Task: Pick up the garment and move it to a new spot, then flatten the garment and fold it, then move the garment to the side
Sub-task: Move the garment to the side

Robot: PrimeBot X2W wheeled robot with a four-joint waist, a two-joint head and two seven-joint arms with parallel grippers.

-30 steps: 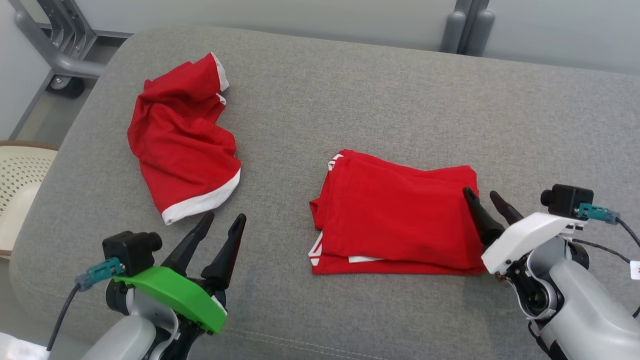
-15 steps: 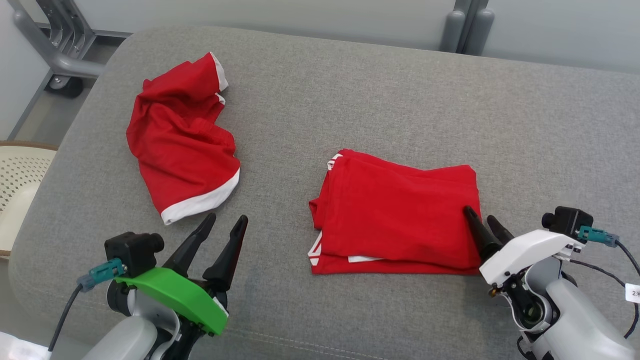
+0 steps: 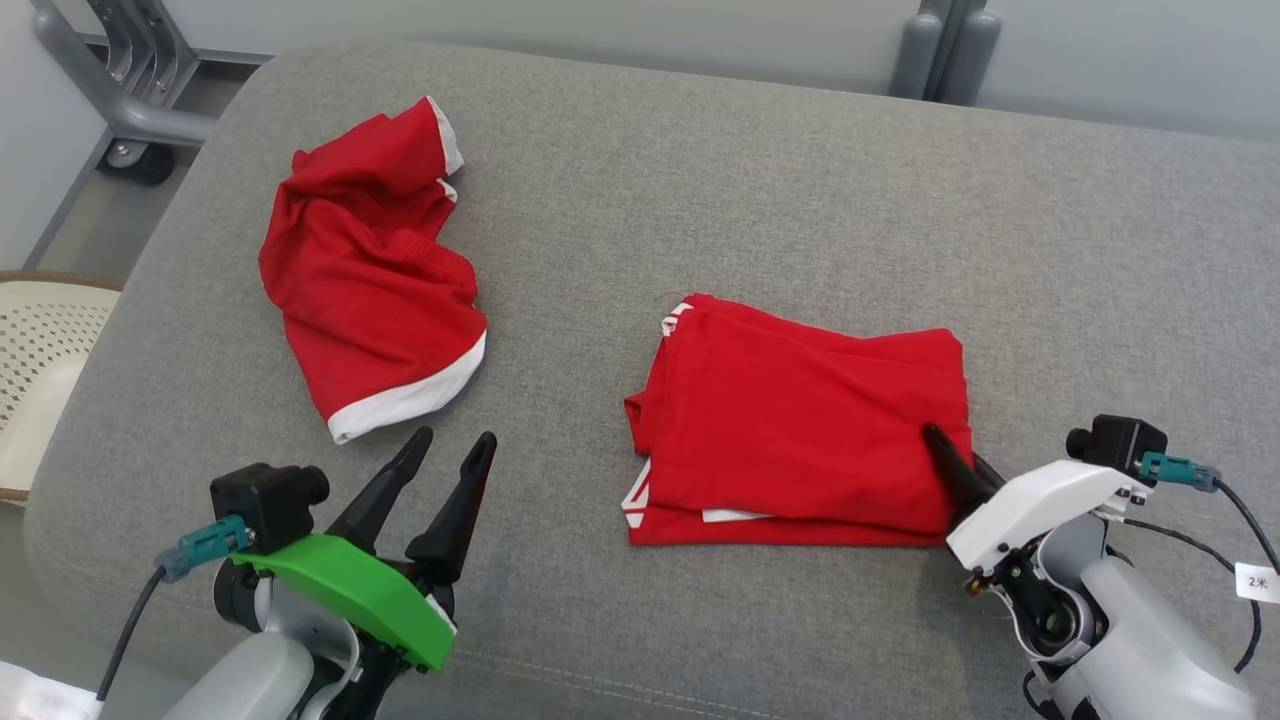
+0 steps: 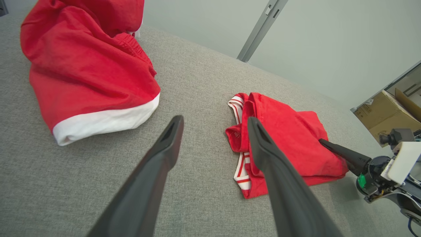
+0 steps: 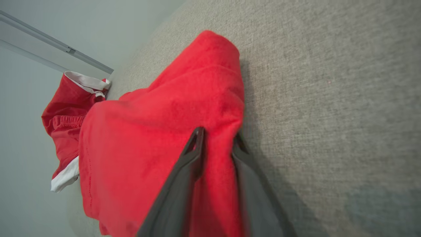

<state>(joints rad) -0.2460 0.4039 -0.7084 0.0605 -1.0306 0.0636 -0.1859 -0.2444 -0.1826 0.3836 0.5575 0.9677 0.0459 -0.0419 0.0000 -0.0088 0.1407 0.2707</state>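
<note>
The right gripper (image 3: 955,450) has come down onto the right edge of the garment (image 3: 800,420) and narrowed, now pinching cloth; moving it aside looks next.

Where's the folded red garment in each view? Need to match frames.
Head view: folded garment right of centre, lower half.
Left wrist view: folded garment right of centre.
Right wrist view: folded garment centre-left, right gripper straddling its edge.
Shared landmark: crumpled red garment with white hem, left of it in every view.

Folded red garment (image 3: 800,420) on grey cushion (image 3: 700,200)
</note>
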